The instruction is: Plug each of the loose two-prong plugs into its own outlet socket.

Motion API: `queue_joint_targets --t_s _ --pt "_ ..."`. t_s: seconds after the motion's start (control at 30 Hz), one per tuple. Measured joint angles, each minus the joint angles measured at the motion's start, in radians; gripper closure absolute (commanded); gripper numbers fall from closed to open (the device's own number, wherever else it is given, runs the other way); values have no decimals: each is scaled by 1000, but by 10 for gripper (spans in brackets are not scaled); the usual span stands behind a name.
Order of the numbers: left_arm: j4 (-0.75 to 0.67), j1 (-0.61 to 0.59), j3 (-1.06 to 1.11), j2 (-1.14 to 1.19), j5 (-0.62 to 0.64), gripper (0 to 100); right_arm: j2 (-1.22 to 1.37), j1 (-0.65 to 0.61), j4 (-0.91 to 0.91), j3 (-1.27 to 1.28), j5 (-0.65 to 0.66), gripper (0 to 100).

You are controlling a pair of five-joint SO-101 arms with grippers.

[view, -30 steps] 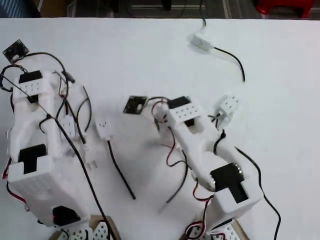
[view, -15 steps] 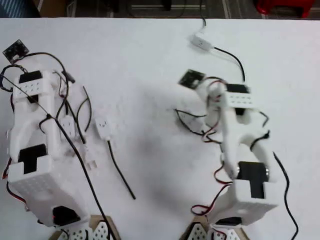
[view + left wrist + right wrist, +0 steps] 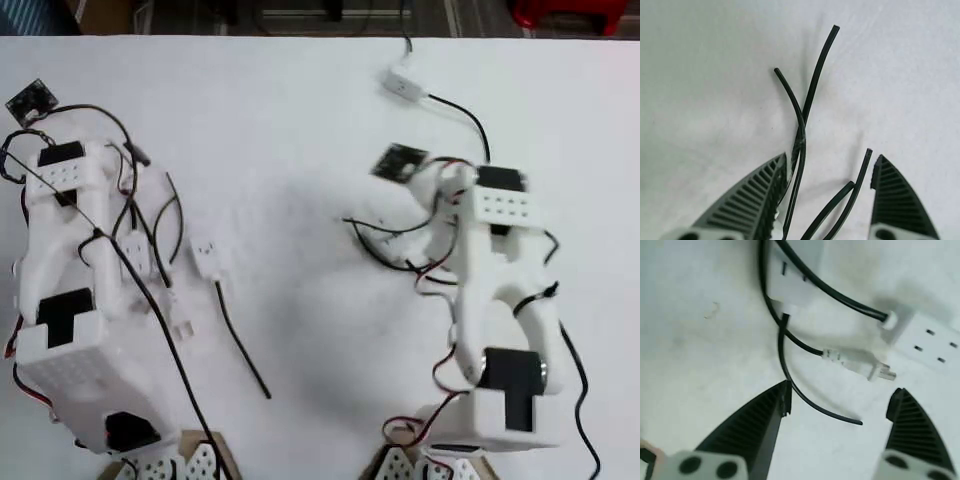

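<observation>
white table (image 3: 300,130), two arms side by side at its near edge: left arm (image 3: 60,260) over the left side, right arm (image 3: 495,270) over the right half.

left gripper (image 3: 830,161): jaws spread wide, nothing held. we note several loose black cable ends (image 3: 816,82) on the table between and beyond the jaws. one runs against the inner face of one jaw. two cross each other farther out.

right gripper (image 3: 841,389): jaws wide apart, holding nothing, above the table. just ahead of it lies a loose two-prong plug (image 3: 857,364), white body on a black cord, flat on the table. its bare prongs point toward a white outlet strip (image 3: 927,337). they are near the strip but apart from it, in no socket. the strip shows two pairs of slots. a second white block (image 3: 795,275), slots up, lies farther out. a black cord (image 3: 835,292) passes over it to the end of the strip. a loose cord end (image 3: 830,414) curls across between the jaws.

from the high view we log a lone socket block (image 3: 207,256) left of the table's middle, just beside the left arm, its trailing cable (image 3: 243,345) running toward the near edge. a far outlet block (image 3: 400,83) sits near the far edge, right of centre. its own cable (image 3: 465,110) curves toward the right arm.
</observation>
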Motion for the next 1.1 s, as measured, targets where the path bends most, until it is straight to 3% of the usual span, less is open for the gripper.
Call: queue_joint_targets --t_s 0.17,0.33,0.7,0.97,1.1 --pt "0 0 0 0 0 724 -21 -161 31 2 -175 693" --pt "0 0 0 0 0 724 34 -262 -44 49 -235 764" --pt "0 0 0 0 0 724 241 -259 -304 51 -250 768" --pt "0 0 0 0 0 724 249 -259 -322 51 -250 868" --pt "0 0 0 0 0 724 232 -258 -279 14 -247 868"
